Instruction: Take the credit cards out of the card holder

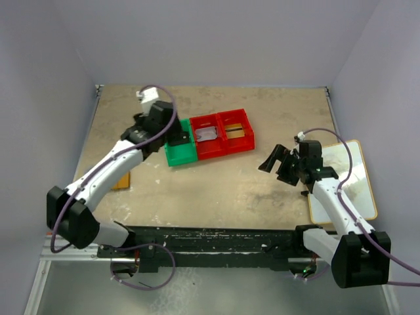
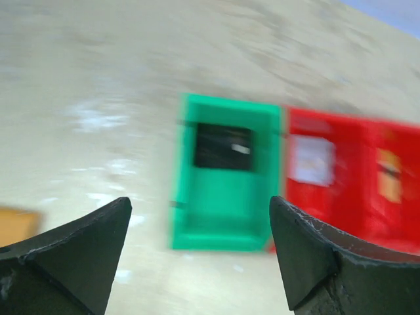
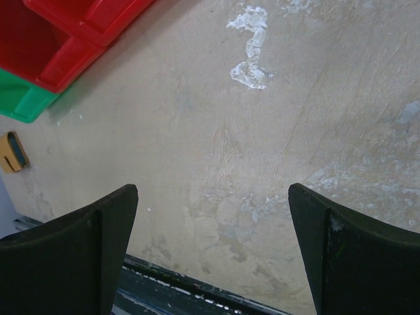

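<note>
Desk [image 1: 216, 190]: pale and scuffed, with white scrape marks; carries everything below.
White tan-edged board [image 1: 357, 197]: flat at the desk's right edge, under the right arm; no part in the task.
Row of bins: green bin [image 1: 178, 156], middle red bin [image 1: 209, 151] and end red bin [image 1: 241, 141], side by side and touching, past mid-desk.
Left hand [image 2: 200, 203]: spread wide above the green bin, nothing between the fingers; wrist view blurred.
Right hand [image 3: 213, 190]: spread wide too, empty, hovering over bare desk just left of the board, well apart from the bins.
Card holder [image 1: 121, 180]: orange-tan, flat on the desk near the left edge, beside the left forearm and well apart from both hands; open or folded, cannot tell.
Black card [image 2: 223, 146]: lying in the far half of the green bin, clear of the fingers.
Grey-white card [image 1: 205, 134]: lying in the middle red bin.
Gold-tan card [image 1: 236, 131]: lying in the end red bin.
Step in hand: probably the drop of the black card, to judge by the spread fingers above it.
Progress: apparently near the end, with one card per bin; any card left inside the holder impossible to tell.
Next move: a straight lift of the left hand clear of the bin wall, then a look at the holder's pockets.
</note>
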You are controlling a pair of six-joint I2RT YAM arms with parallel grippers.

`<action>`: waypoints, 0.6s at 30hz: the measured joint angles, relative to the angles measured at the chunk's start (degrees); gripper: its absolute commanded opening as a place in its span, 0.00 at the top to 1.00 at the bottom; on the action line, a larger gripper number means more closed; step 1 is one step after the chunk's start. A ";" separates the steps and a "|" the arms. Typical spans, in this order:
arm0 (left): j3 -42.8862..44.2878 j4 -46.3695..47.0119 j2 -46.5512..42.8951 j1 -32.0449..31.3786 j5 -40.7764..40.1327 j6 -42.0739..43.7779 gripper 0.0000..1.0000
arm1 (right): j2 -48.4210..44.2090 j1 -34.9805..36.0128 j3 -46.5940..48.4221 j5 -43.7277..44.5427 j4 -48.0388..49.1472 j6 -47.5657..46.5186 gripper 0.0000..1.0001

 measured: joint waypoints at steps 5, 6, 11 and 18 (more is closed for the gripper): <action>-8.33 -5.46 -6.38 19.10 -5.14 -0.85 0.08 | 1.92 0.00 0.09 -0.68 0.96 -0.76 0.00; -10.21 -6.21 -6.73 22.99 -5.38 -0.74 0.08 | 2.29 0.00 0.15 -1.01 1.05 -0.92 0.00; -15.34 -11.32 -6.03 32.94 -4.76 -2.21 0.11 | 4.35 0.00 1.25 -1.84 1.95 -2.05 0.00; -15.34 -13.14 1.84 33.44 -2.82 -11.06 0.12 | 6.67 -0.02 2.84 -2.05 2.58 -3.93 0.00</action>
